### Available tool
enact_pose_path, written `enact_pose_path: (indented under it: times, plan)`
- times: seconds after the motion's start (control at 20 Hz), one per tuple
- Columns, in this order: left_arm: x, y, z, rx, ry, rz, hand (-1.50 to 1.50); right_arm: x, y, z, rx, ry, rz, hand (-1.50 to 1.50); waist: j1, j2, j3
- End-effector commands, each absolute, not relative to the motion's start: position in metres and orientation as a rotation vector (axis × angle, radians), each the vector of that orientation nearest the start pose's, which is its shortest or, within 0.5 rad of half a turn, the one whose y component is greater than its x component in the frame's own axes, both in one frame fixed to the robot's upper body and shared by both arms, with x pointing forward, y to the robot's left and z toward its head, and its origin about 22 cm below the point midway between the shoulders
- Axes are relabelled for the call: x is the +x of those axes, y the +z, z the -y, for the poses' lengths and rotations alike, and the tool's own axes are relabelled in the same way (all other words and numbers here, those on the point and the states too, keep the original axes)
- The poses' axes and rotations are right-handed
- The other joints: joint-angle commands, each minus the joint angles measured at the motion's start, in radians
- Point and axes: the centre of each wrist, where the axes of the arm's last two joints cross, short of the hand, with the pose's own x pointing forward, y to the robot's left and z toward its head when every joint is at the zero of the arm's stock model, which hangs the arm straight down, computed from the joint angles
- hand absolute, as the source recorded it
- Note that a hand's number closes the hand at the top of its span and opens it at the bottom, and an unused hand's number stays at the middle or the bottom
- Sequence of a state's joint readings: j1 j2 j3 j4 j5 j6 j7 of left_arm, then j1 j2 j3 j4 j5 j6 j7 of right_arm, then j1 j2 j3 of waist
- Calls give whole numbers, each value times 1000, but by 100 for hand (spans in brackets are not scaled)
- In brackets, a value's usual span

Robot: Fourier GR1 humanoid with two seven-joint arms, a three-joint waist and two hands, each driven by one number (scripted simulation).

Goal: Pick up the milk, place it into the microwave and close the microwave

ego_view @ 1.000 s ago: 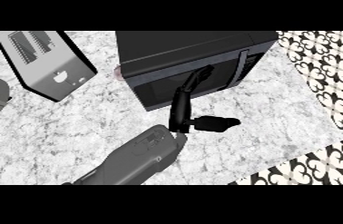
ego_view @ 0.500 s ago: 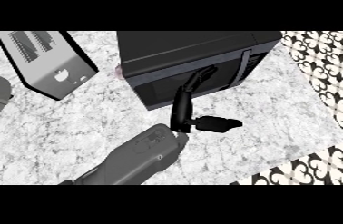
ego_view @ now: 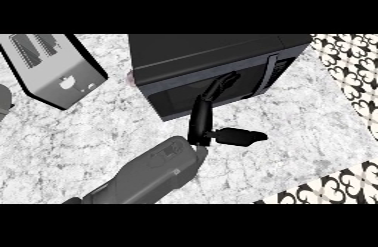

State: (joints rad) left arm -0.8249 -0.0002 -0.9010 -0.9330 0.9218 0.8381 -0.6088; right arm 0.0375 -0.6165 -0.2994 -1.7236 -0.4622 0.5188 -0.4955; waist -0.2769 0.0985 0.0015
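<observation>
The black microwave (ego_view: 210,53) stands at the top middle of the counter, and its door (ego_view: 177,93) looks shut against the body. My left hand (ego_view: 201,123) reaches up from the lower left. Its straight fingers (ego_view: 220,85) lie against the door front beside the control strip (ego_view: 275,71), and its thumb (ego_view: 238,136) sticks out to the right. The hand is open and holds nothing. No milk shows anywhere in view. A grey sliver at the left edge looks like an object on the counter, mostly cut off.
A silver toaster (ego_view: 53,70) lies at an angle at the upper left. The marble counter (ego_view: 310,136) ends at the right and lower right, where patterned floor (ego_view: 339,183) begins. My grey forearm (ego_view: 144,176) covers the lower middle.
</observation>
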Motion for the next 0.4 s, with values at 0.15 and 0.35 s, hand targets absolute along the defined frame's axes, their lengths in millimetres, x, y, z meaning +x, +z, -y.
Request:
enact_pose_path:
  times: [0.15,0.35]
  plan:
    - [328,30,-1,-69,3,1853,-150,231,133,413,259,421,2204,-150,-7,12,-2]
    - [329,30,-2,-72,8,1847,-150,235,141,423,262,410,2206,-150,-9,11,-1]
